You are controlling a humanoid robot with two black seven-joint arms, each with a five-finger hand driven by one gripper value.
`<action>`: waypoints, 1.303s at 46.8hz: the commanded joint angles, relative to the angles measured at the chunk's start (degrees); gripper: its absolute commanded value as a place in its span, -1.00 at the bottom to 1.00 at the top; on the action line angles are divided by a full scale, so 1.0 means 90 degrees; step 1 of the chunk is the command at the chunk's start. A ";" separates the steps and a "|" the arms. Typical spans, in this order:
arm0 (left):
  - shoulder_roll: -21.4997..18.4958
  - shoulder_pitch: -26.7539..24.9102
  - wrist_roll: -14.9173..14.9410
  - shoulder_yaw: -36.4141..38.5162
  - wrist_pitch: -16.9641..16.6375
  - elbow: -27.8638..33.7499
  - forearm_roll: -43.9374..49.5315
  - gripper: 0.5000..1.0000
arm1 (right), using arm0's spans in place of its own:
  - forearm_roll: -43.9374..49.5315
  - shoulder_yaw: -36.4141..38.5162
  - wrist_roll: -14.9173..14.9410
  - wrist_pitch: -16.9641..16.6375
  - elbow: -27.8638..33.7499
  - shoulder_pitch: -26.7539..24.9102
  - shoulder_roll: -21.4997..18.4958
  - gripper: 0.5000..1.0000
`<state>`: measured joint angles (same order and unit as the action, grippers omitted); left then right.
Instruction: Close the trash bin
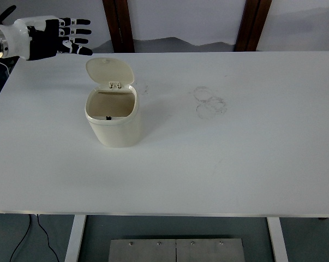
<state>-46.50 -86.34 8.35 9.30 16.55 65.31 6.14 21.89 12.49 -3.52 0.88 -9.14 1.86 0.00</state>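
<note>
White table [235, 164], trash bin [113, 117] with lid [109, 71] flipped up.
Left hand [58, 37], fingers spread and empty, should come over the lid and push forward-down.

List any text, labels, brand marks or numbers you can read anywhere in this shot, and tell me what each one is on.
None can be read.
Trash bin and its raised lid: plain cream, no print visible.
Left hand: white patches on the fingers, no legible characters.
Table: only faint ring-shaped smudges, not writing.
</note>
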 commanded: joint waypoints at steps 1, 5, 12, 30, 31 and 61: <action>0.0011 -0.0084 -0.0001 0.0284 -0.0003 0.0087 0.0002 1.00 | -0.0001 -0.0001 -0.0009 0.0000 0.0000 -0.0001 0.0000 0.98; 0.0021 -0.0211 -0.0001 0.0509 -0.0003 0.0126 0.0002 1.00 | -0.0001 -0.0001 -0.0019 0.0000 0.0000 -0.0001 0.0000 0.98; 0.0050 -0.0426 0.0009 0.0714 0.0124 0.0126 -0.0018 1.00 | -0.0001 -0.0001 -0.0019 0.0000 0.0000 -0.0001 0.0000 0.98; 0.0362 -0.1236 0.0117 0.1359 0.0807 0.0126 -0.0809 1.00 | -0.0001 -0.0001 -0.0019 0.0000 0.0000 -0.0001 0.0000 0.98; 0.0382 -0.1275 0.0126 0.1388 0.0837 0.0126 -0.0828 1.00 | -0.0001 -0.0001 -0.0019 0.0000 -0.0010 -0.0001 0.0000 0.98; 0.0616 -0.2584 0.0126 0.2678 0.1882 0.0263 -0.1189 1.00 | 0.0009 -0.0001 -0.0029 0.0000 -0.0010 0.0009 0.0000 0.98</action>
<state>-41.25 -109.51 9.50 33.38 33.20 67.76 -3.92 21.94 12.48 -3.74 0.90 -9.21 1.94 0.00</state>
